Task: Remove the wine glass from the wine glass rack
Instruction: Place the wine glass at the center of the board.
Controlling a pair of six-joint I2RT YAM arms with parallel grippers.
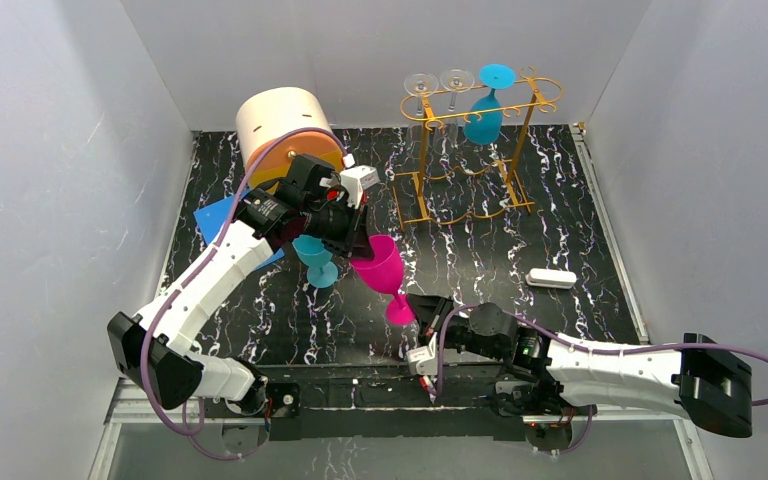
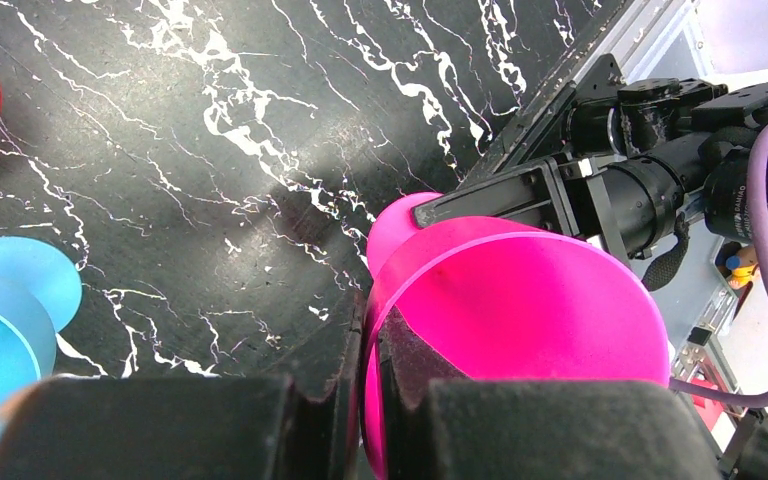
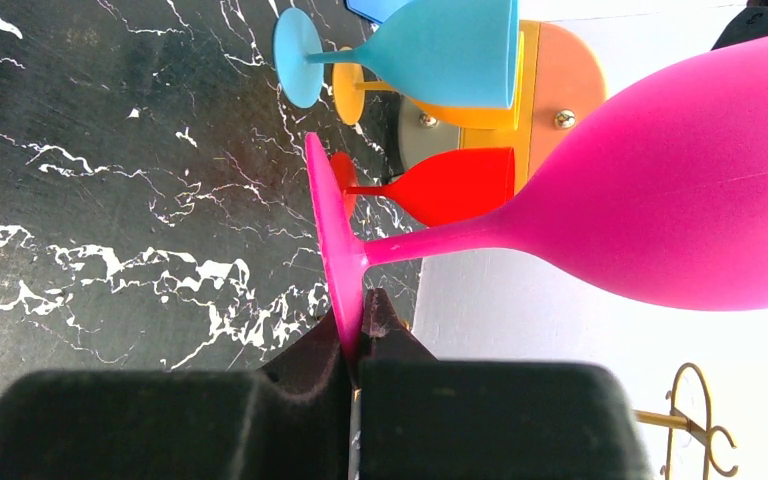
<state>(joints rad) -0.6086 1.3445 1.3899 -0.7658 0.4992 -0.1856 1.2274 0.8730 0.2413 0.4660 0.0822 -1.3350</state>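
A magenta wine glass (image 1: pixel 382 266) hangs tilted above the table in front of the wine glass rack (image 1: pixel 430 118), apart from it. My left gripper (image 1: pixel 358 240) is shut on the rim of its bowl (image 2: pixel 520 300), one finger inside and one outside, the gripper (image 2: pixel 368 380) pinching the wall. My right gripper (image 1: pixel 412 312) is shut on the edge of the glass's round foot (image 3: pixel 325 240), seen at the gripper (image 3: pixel 353 345). The golden wire rack stands at the back with a blue glass (image 1: pixel 485 115) and two clear glasses (image 1: pixel 421 85) hanging upside down.
A light blue glass (image 1: pixel 312 258) stands on the table just left of the magenta one. A red glass (image 3: pixel 450 185) is behind it. An orange and cream cylinder (image 1: pixel 285 130) sits at the back left, a blue sheet (image 1: pixel 215 220) beside it, a white bar (image 1: pixel 551 279) at the right.
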